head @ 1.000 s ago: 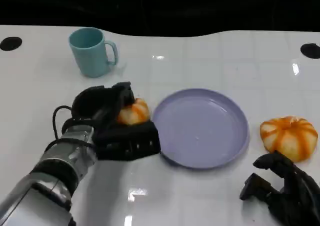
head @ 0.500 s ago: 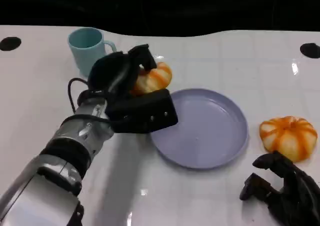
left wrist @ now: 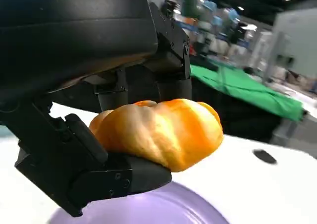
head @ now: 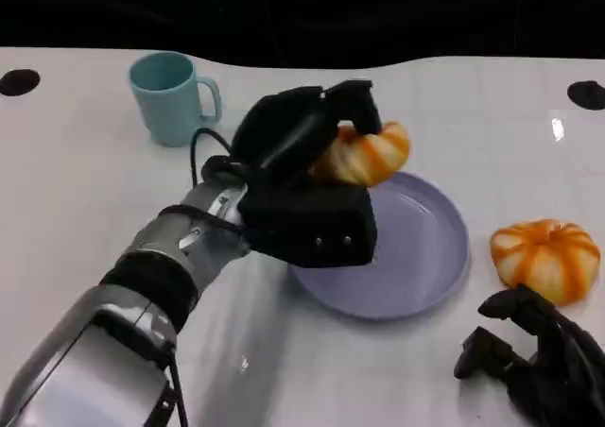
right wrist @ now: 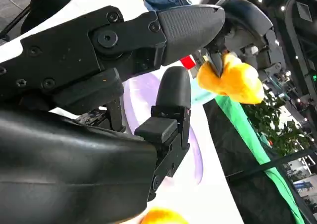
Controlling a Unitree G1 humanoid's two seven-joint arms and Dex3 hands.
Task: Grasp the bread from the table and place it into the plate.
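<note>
My left hand (head: 302,186) grips an orange-and-white striped bread roll (head: 364,155) and holds it in the air over the far left rim of the lilac plate (head: 425,257). In the left wrist view the roll (left wrist: 161,130) sits between the black fingers (left wrist: 168,60), with the plate (left wrist: 163,209) just beneath. A second striped bread (head: 545,259) lies on the table to the right of the plate. My right hand (head: 534,361) rests low at the near right, just in front of that bread, holding nothing, fingers curled. The right wrist view shows the held roll (right wrist: 230,78) far off.
A light blue mug (head: 173,96) stands at the back left of the white table (head: 76,191). Dark round marks (head: 20,82) sit at the table's far corners. The table's back edge meets a black background.
My left hand has lifted the roll from the table left of the plate and carried it up and to the right, over the plate's rim. The right hand has stayed still.
</note>
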